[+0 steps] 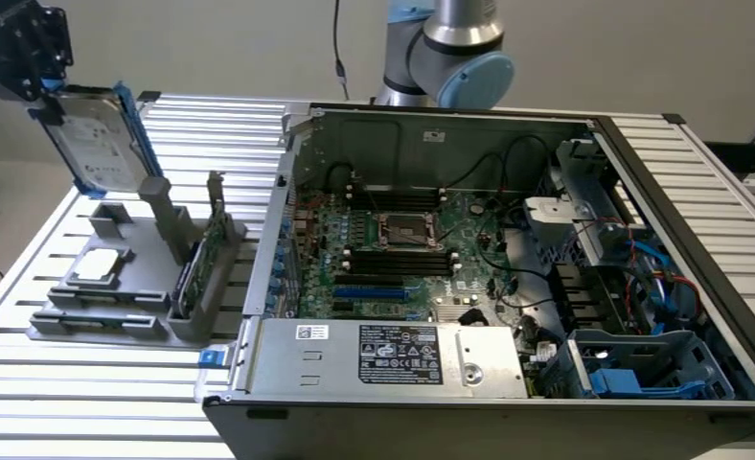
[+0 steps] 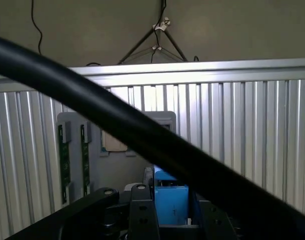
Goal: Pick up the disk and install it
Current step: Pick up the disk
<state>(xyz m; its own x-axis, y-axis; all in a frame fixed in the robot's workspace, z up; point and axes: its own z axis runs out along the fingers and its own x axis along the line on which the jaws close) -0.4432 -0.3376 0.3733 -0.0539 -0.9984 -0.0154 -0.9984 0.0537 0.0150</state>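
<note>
**Disk is hanging in the gripper over the holder, well apart from the open case**

You are seeing the gripper (image 1: 48,94) clenching the upper end of the disk (image 1: 101,144), so the disk is riding in the air at the exterior view's left. It is hanging nearly upright with a slight tilt. Its silver face and pale label are turning toward the exterior camera, and the blue rails are running down its long edges.

Its lower end is hovering just over the far end of the grey holder (image 1: 122,311), which is sitting on the ribbed metal counter (image 1: 83,393). In that holder a small square silver chip (image 1: 99,265) is lying flat, and a thin green circuit card (image 1: 189,278) is standing on edge in a slot.

Toward the exterior view's right, the open computer case (image 1: 684,240) is lying on its side and exposing its motherboard (image 1: 403,249). A blue drive bay (image 1: 646,369) is showing in the near corner of the case, well apart from the disk. The robot arm (image 1: 448,48) is rising behind the case.

In the wrist view a thick black cable (image 2: 117,130) is crossing the scene on a diagonal. There the disk's blue rail is showing between the gripper's black fingers (image 2: 142,215).
</note>
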